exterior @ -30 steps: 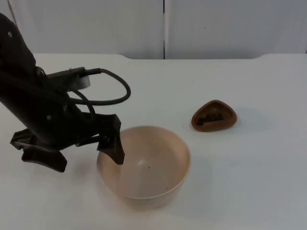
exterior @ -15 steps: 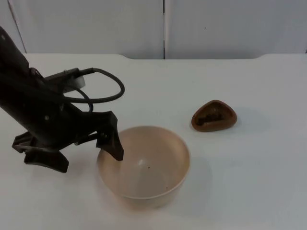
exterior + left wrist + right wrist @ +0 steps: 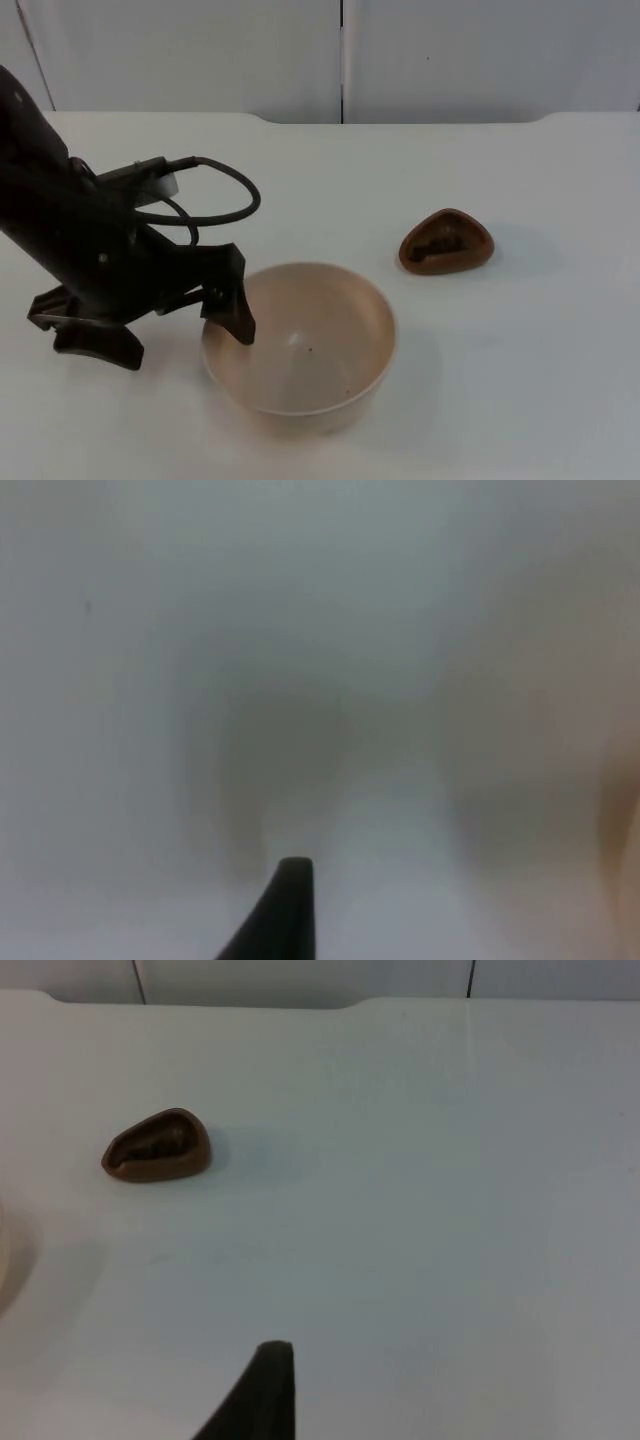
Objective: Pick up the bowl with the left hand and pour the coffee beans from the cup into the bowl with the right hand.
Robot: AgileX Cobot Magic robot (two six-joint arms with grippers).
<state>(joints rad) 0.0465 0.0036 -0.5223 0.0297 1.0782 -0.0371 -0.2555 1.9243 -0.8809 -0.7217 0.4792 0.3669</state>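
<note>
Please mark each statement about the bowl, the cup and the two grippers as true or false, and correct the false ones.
1. The bowl stands on the white table. True.
2. The left gripper has one finger inside the bowl's rim and one outside it. True.
3. The brown cup is held in the air above the bowl. False: it rests on the table, apart from the bowl, with nothing gripping it.
4. The bowl is full of coffee beans. False: it is almost empty, with a few dark specks inside.
5. The right gripper hangs over bare table, away from the cup. True.
</note>
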